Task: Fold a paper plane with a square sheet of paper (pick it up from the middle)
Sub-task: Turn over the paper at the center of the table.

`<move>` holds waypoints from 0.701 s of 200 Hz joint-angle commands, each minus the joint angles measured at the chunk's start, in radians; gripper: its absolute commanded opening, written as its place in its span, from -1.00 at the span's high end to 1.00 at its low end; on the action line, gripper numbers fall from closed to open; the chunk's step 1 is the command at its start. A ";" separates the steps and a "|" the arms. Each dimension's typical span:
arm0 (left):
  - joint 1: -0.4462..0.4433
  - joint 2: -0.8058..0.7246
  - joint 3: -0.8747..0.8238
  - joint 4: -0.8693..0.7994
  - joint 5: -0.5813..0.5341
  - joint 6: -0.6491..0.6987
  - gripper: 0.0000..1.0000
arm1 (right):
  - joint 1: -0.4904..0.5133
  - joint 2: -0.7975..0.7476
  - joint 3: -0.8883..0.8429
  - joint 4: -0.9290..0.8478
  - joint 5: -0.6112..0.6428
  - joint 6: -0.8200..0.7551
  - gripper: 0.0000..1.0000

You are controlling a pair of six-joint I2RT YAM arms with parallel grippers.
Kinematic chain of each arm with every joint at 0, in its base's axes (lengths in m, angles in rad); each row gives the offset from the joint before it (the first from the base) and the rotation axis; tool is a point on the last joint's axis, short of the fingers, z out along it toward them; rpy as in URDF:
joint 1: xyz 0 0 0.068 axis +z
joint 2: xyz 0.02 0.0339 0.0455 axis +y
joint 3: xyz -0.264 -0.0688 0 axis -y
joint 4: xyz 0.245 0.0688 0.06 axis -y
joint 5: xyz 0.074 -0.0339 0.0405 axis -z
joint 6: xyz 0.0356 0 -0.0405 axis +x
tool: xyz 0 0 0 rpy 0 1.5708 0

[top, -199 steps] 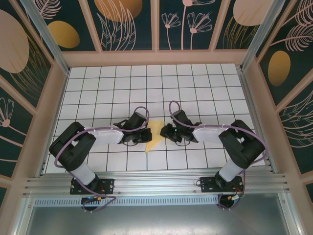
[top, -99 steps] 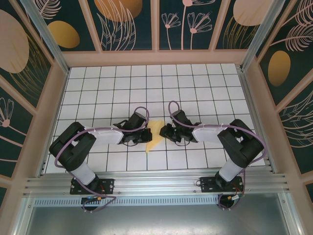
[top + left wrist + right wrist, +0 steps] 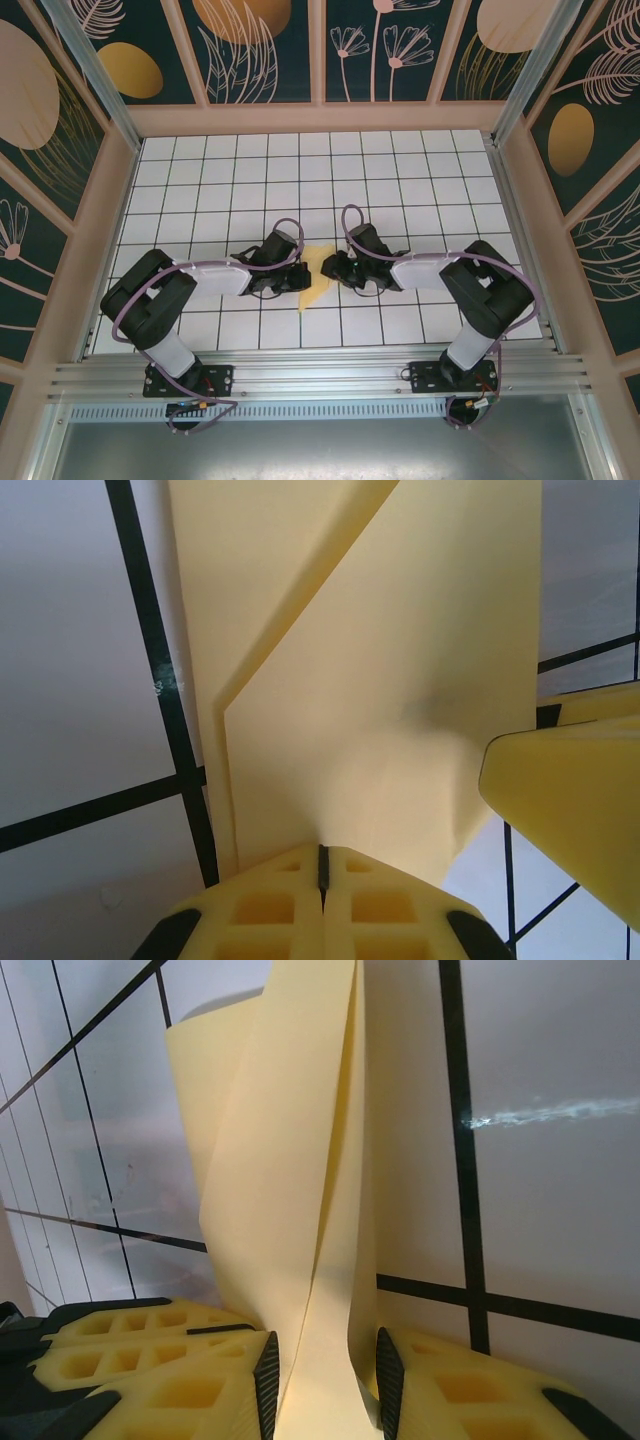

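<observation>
1. The left gripper [image 3: 322, 872] is clenched. Its two yellow fingers meet with only a thin dark seam between them, and the paper [image 3: 390, 680] comes out of that seam, pinched at its near edge.
2. The right gripper [image 3: 326, 1385] is part-closed on the paper. Its black pads [image 3: 266, 1385] stand one on each side, and the folded layers fill the gap and lie against both.
3. In the left wrist view, a yellow finger [image 3: 570, 800] of the right gripper overlaps the paper's right edge.
4. The paper is pale yellow and partly folded. The left wrist view shows a slanted flap edge crossing an upper layer. In the right wrist view the layers rise from the jaws as a narrow upright fold that curls over at the top left.
5. From above, the two grippers face each other nose to nose with the paper [image 3: 314, 290] between them. A yellow point sticks out towards the near edge.
6. This happens in the near middle of the table [image 3: 300, 170], which is white tiles ruled with black lines.
7. Around the table stand dark walls [image 3: 270, 50] with leaf and flower patterns.
</observation>
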 commanded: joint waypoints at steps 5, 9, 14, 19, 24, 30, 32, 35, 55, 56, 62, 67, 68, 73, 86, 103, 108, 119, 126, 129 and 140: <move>0.000 0.004 -0.025 -0.003 0.022 -0.008 0.89 | -0.014 0.026 0.025 0.050 -0.033 -0.008 0.29; -0.001 0.002 -0.025 -0.003 0.022 -0.008 0.89 | -0.017 0.026 0.027 0.049 -0.034 -0.012 0.28; 0.001 0.003 -0.026 -0.003 0.024 -0.008 0.89 | -0.024 0.027 0.030 0.045 -0.034 -0.018 0.29; 0.001 0.002 -0.026 -0.004 0.023 -0.008 0.89 | -0.027 0.025 0.032 0.040 -0.031 -0.024 0.28; -0.001 0.002 -0.026 -0.005 0.024 -0.008 0.89 | -0.032 0.026 0.034 0.033 -0.026 -0.033 0.28; 0.000 0.001 -0.027 -0.005 0.024 -0.008 0.89 | -0.038 0.026 0.038 0.022 -0.021 -0.041 0.28; 0.000 0.001 -0.027 -0.005 0.024 -0.007 0.89 | -0.040 0.025 0.041 0.016 -0.021 -0.044 0.28; 0.000 0.000 -0.028 -0.005 0.024 -0.008 0.89 | -0.043 0.026 0.044 0.009 -0.021 -0.049 0.28; -0.001 -0.002 -0.030 -0.006 0.022 -0.008 0.89 | -0.051 0.030 0.068 -0.054 -0.001 -0.074 0.28; -0.001 -0.002 -0.029 -0.006 0.022 -0.008 0.89 | -0.051 0.031 0.068 -0.057 0.000 -0.074 0.28; 0.000 -0.002 -0.028 -0.007 0.021 -0.007 0.89 | -0.050 0.028 0.069 -0.067 0.005 -0.074 0.28; 0.000 -0.002 -0.028 -0.006 0.022 -0.008 0.89 | -0.050 0.026 0.066 -0.067 0.004 -0.072 0.28; 0.000 -0.002 -0.028 -0.006 0.022 -0.009 0.89 | -0.050 0.025 0.063 -0.066 0.004 -0.072 0.28; -0.001 -0.001 -0.028 -0.005 0.022 -0.008 0.89 | -0.049 0.024 0.059 -0.060 -0.001 -0.069 0.28; 0.000 -0.001 -0.028 -0.002 0.022 -0.011 0.89 | -0.047 0.024 0.043 -0.037 -0.014 -0.059 0.28; 0.000 0.001 -0.029 0.002 0.029 -0.013 0.89 | -0.043 0.042 0.041 -0.011 -0.051 -0.058 0.28; 0.000 0.002 -0.028 0.005 0.031 -0.014 0.89 | -0.041 0.048 0.044 -0.010 -0.058 -0.058 0.28; 0.000 0.002 -0.028 0.008 0.035 -0.016 0.89 | -0.036 0.058 0.048 -0.009 -0.053 -0.057 0.29; 0.000 0.001 -0.026 0.007 0.037 -0.016 0.89 | -0.037 0.064 0.048 -0.005 -0.054 -0.056 0.28; 0.000 0.001 -0.026 0.007 0.038 -0.016 0.89 | -0.037 0.066 0.048 0.001 -0.057 -0.056 0.28; 0.000 -0.002 -0.026 0.009 0.042 -0.017 0.89 | -0.039 0.072 0.048 0.019 -0.071 -0.060 0.29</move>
